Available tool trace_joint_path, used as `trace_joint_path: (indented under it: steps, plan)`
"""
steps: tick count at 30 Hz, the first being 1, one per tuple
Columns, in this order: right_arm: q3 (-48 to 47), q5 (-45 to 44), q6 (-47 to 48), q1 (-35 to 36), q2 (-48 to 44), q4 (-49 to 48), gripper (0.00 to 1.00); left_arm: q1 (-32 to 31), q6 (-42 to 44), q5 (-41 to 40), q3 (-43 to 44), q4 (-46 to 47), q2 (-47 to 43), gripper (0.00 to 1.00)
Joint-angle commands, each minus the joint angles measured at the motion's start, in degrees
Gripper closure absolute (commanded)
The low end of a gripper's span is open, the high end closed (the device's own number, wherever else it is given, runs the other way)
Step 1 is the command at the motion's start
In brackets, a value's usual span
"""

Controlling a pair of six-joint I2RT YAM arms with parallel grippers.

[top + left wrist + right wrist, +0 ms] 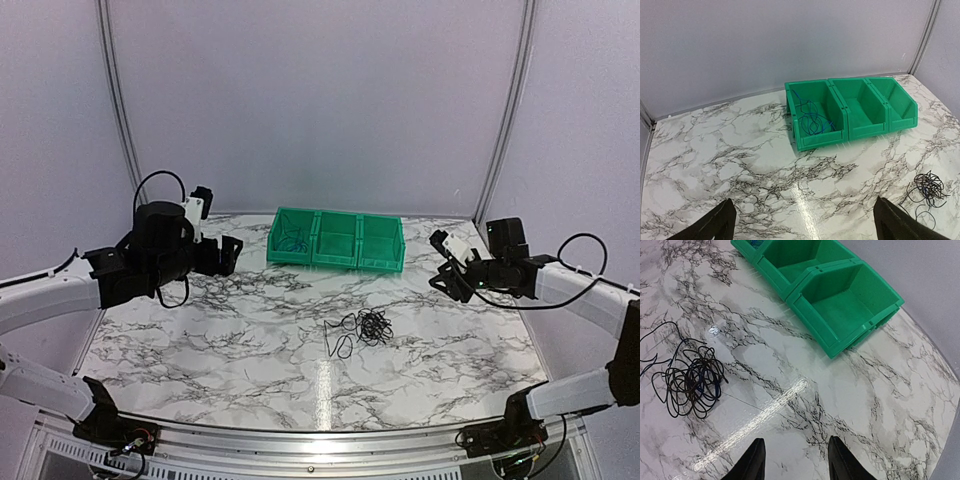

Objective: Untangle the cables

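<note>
**A:** Standing by the rig right now. The tangle of cables (362, 328) is just lying on the marble desk (200, 330), a bit right of the middle, in front of the green bins (357, 262) but not touching them. Nothing is holding it.

**B:** Same view from my spot. It's mostly black wire, with a thin blue strand running through the knot (you only catch that from the right wrist camera). A couple of loose loops trail off its left side, flat on the desk.

**A:** What are the arms doing?

**B:** The left fingers (715, 226) are spread really wide and empty. They're up over the back-left of the desk, pointing toward the bins and well apart from the clump.

**A:** And the right side?

**B:** The right fingers (752, 462) are parted too, with a narrower gap, and there's only bare desk between them. They hang over the right side of the desk, near the last bin, with the clump off to their left.

**A:** Is there a wire in the bins already?

**B:** Yep, a blue cable (812, 120) is loosely coiled in the leftmost compartment. The other two compartments show only green plastic.
</note>
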State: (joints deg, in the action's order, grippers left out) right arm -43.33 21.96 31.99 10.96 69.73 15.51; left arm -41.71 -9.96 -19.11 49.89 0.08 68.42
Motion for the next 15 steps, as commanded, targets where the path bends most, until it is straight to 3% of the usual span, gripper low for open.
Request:
trace_joint_path:
  steps: [1,4,6,11,15]
  plan:
    - [-0.44,1.33,1.07,-0.52,-0.48,0.92,0.56,-3.72,-11.6,-9.18,-4.1,3.03,-1.09,0.01]
    - [-0.44,1.81,1.03,-0.37,-0.78,0.76,0.56,-9.53,-13.49,-26.33,-8.36,4.19,-1.49,0.01]
    - [-0.6,2.86,0.86,0.01,-0.26,0.9,0.56,-11.89,-15.27,-33.59,-10.05,4.31,-1.43,0.01]
    - [-0.98,3.15,1.62,3.83,2.78,1.59,0.54,-12.35,-17.92,-35.69,-16.66,11.46,0.07,0.01]
    - [-2.23,1.5,2.21,6.57,4.91,2.74,0.54,-12.38,-23.08,-44.73,-13.48,7.8,6.63,0.01]
